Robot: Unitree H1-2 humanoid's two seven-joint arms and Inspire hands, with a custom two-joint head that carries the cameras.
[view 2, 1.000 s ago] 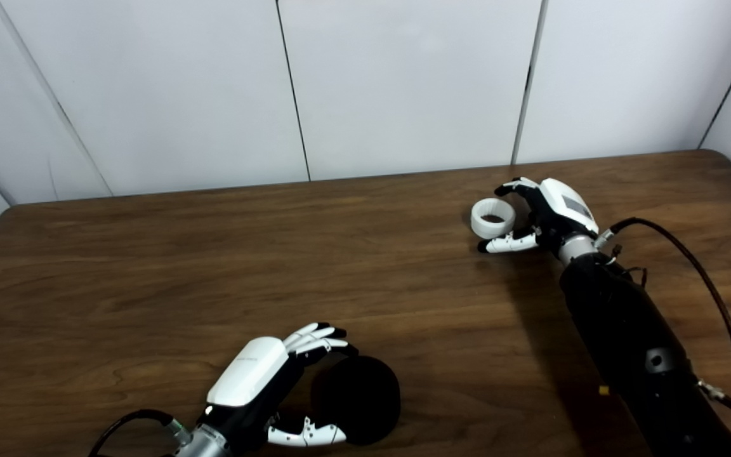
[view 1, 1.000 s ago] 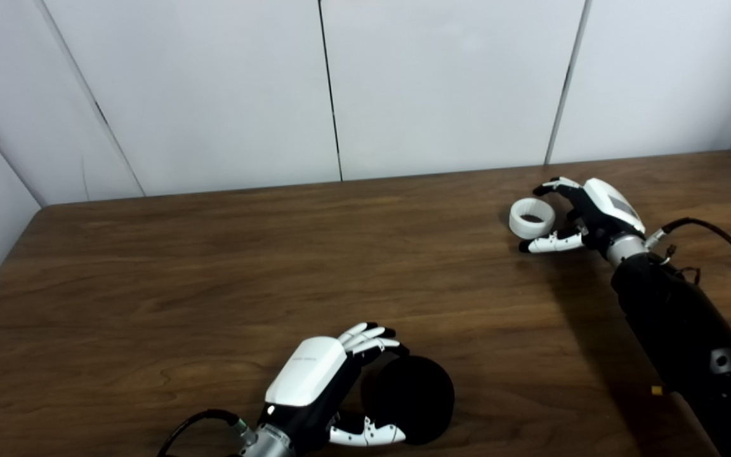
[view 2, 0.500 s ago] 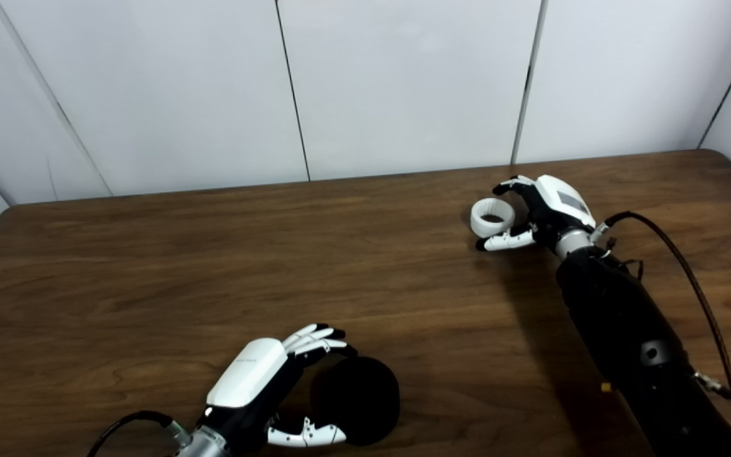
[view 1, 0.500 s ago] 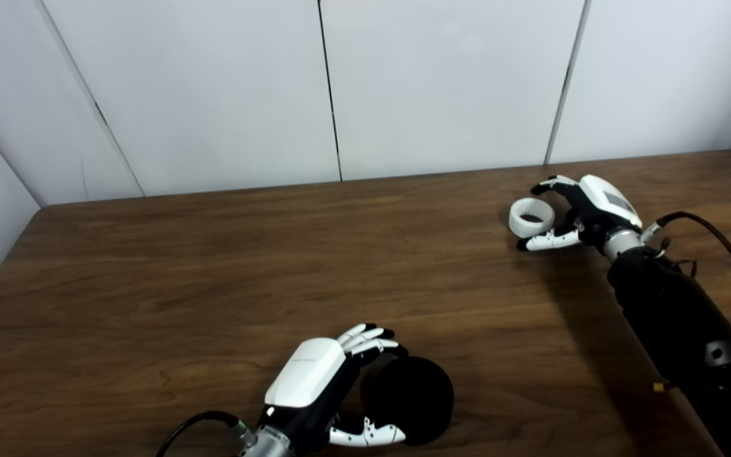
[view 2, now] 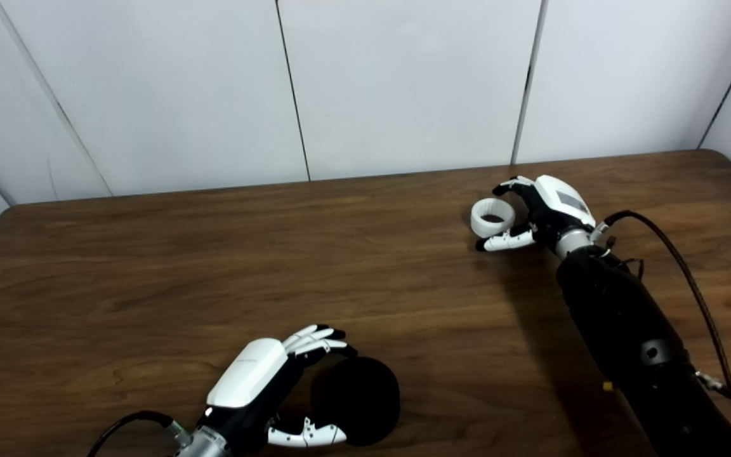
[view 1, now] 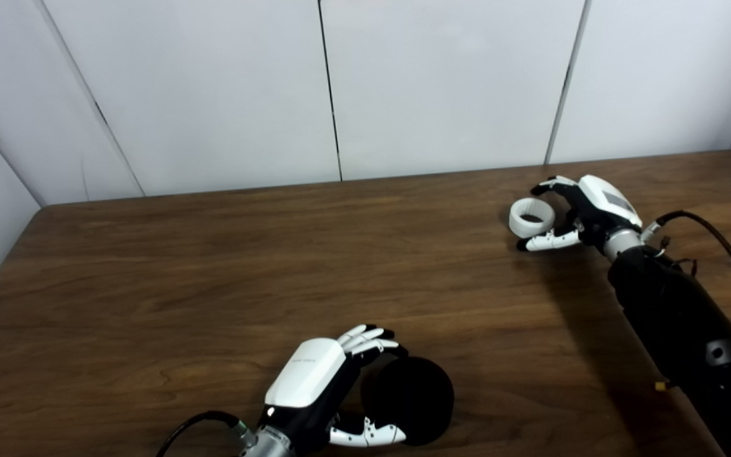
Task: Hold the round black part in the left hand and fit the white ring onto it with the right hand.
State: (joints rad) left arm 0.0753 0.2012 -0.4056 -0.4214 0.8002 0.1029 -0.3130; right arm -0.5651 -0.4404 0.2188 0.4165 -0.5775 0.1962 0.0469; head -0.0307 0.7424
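Note:
The round black part (view 1: 413, 398) lies on the brown table (view 1: 213, 266) near the front edge. My left hand (view 1: 321, 387) is closed on its left side, fingers curled over the back and thumb along the front. The white ring (view 1: 531, 218) lies on the table at the right rear. My right hand (view 1: 584, 212) is open just right of the ring, with fingers behind it and thumb in front; I cannot tell whether they touch it.
White wall panels (view 1: 340, 89) stand along the table's back edge. A black cable (view 1: 721, 238) runs along my right forearm. My right arm's shadow falls on the table below the ring.
My right hand has edged slightly back and closer to the ring over the first half second, then stayed still. The left hand, the black part and the ring have not moved.

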